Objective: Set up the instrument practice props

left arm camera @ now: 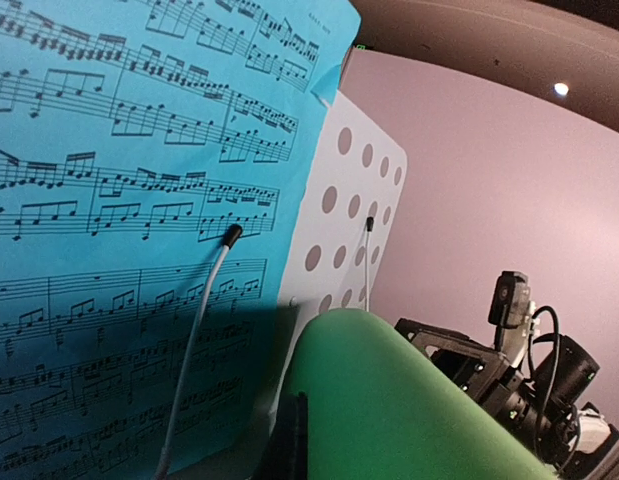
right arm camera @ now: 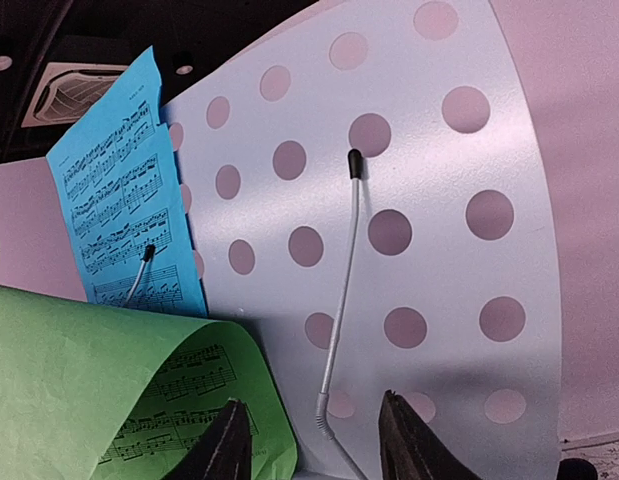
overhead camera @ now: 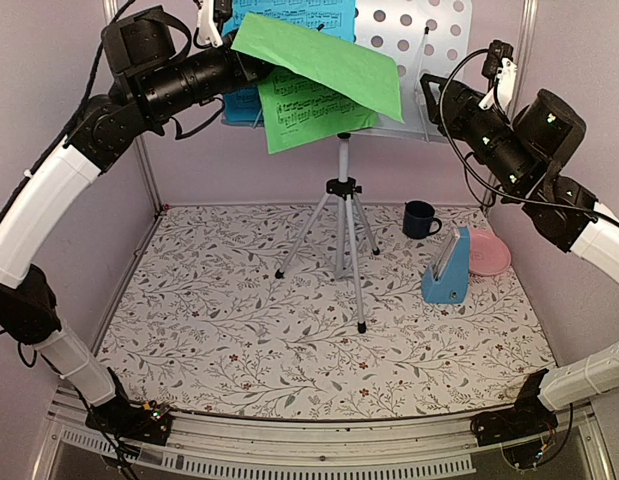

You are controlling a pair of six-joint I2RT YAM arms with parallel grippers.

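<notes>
Has stand (overhead camera: 419,40) upright on surface (overhead camera: 239,340), facing forward for reading. Pins blue sheet (left arm camera: 119,200) under a wire (left arm camera: 194,340); lets green sheet (overhead camera: 319,60) sag forward, probably untucked. Cannot tell grip of left hand (overhead camera: 247,70), hidden behind green. Closes right hand (right arm camera: 314,445) by the free wire (right arm camera: 341,290). Parks metronome (overhead camera: 447,270) right of stand.

Green sheet (overhead camera: 319,65), blue sheet (overhead camera: 299,12), floral table (overhead camera: 239,340)

Top camera high and behind, facing down; both wrist cameras close, seemingly tilted upward, sharing the music stand (overhead camera: 414,65)
</notes>
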